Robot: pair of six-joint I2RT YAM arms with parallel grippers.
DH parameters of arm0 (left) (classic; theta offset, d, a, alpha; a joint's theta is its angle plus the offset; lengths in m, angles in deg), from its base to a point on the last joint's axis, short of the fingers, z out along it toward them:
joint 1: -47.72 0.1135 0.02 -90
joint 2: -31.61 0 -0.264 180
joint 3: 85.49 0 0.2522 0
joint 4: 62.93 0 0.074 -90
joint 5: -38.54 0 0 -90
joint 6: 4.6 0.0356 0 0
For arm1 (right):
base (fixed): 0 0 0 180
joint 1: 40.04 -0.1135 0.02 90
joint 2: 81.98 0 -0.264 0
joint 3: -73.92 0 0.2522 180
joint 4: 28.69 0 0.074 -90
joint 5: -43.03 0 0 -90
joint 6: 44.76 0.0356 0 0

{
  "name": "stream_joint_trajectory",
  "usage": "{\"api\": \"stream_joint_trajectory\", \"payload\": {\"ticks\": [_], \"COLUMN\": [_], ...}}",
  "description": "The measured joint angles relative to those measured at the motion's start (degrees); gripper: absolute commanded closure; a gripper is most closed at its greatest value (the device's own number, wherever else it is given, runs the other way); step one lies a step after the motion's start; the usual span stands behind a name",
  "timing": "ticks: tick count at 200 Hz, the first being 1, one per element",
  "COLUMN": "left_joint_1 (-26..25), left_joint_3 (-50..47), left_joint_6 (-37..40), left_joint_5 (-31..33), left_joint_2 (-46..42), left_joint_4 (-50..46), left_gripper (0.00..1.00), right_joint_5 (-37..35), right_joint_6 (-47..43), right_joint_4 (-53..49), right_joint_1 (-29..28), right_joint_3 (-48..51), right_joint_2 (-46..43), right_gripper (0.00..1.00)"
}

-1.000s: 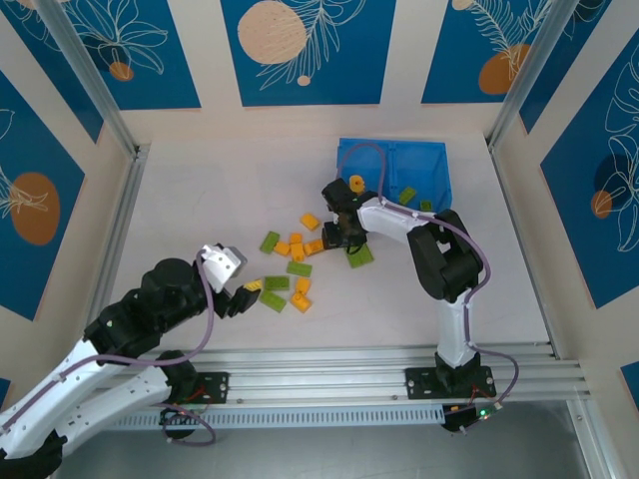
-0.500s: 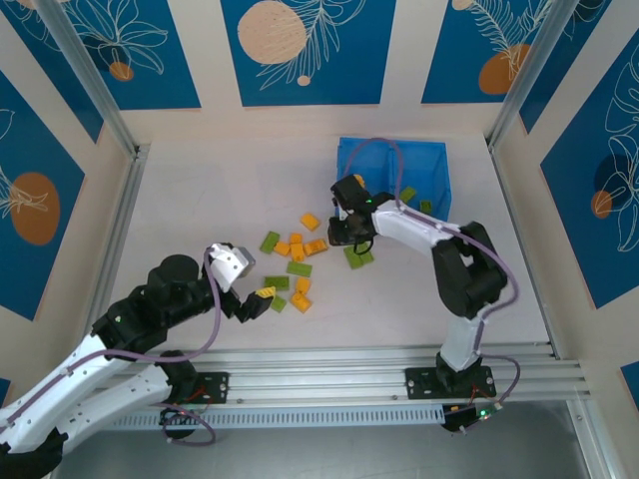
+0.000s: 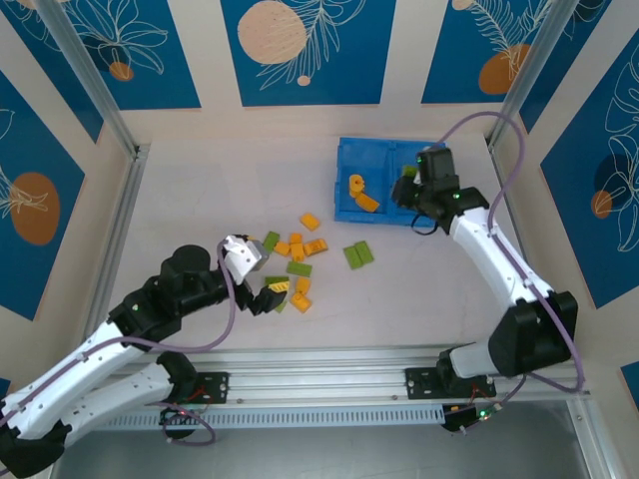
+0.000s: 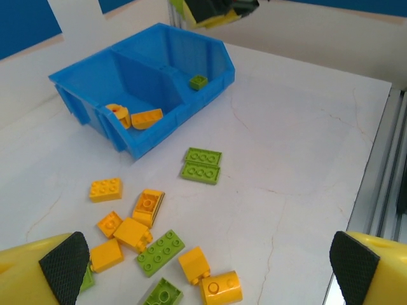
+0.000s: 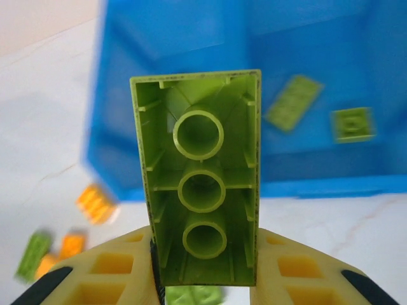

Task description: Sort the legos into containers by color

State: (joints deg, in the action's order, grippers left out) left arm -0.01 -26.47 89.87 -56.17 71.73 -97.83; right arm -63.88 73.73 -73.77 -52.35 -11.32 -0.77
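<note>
Right gripper [image 3: 408,190], upper right of centre in the top view, stands at the right-hand compartment of the blue bin [image 3: 384,158]. Its fingers are clamped on a lime green brick [image 5: 202,190], whose hollow underside faces the wrist camera. Left gripper [image 3: 271,295], lower left of centre, has its fingers spread wide with nothing between them, beside the loose bricks [image 3: 300,261] scattered mid-table; two orange pieces [image 3: 360,192] lie in the bin's left compartment and green pieces [image 5: 294,101] in the right.
</note>
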Motion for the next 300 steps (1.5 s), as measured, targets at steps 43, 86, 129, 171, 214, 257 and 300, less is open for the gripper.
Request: {"api": "stream_joint_trajectory", "payload": {"ticks": [43,86,129,171,214,257,300], "left_joint_1": [-0.04,-0.04,-0.04,-0.04,-0.04,1.86,8.04], "left_joint_3": [0.5,2.05,2.05,2.05,2.45,10.6,25.07], "left_joint_6": [-2.23,-5.05,-8.55,-14.29,-21.97,-27.36,-35.8], "left_joint_5": [3.1,8.52,14.05,19.32,19.45,16.68,14.97], "left_joint_2": [1.75,3.54,3.89,9.46,18.86,34.05,53.22], "left_joint_4": [-1.16,-7.41,-9.86,-9.77,-6.47,-5.66,-1.88], "left_gripper": [0.0,0.0,0.0,0.0,0.0,0.04,0.07], "right_joint_5": [0.57,1.18,2.12,3.19,10.38,17.62,16.81], "right_joint_6": [0.22,1.99,3.45,3.5,3.39,3.43,9.07], "right_joint_4": [-1.55,-4.57,-7.06,-7.93,-5.14,-3.56,-7.56], "right_joint_1": [7.41,9.68,9.99,9.88,4.9,-14.95,-27.28], "right_joint_3": [-10.23,-19.39,-23.04,-22.08,-10.73,0.85,6.93], "right_joint_2": [19.28,33.44,36.0,29.22,8.02,-10.38,-19.61], "right_gripper": [0.72,0.64,0.54,0.53,0.48,0.42,0.4]}}
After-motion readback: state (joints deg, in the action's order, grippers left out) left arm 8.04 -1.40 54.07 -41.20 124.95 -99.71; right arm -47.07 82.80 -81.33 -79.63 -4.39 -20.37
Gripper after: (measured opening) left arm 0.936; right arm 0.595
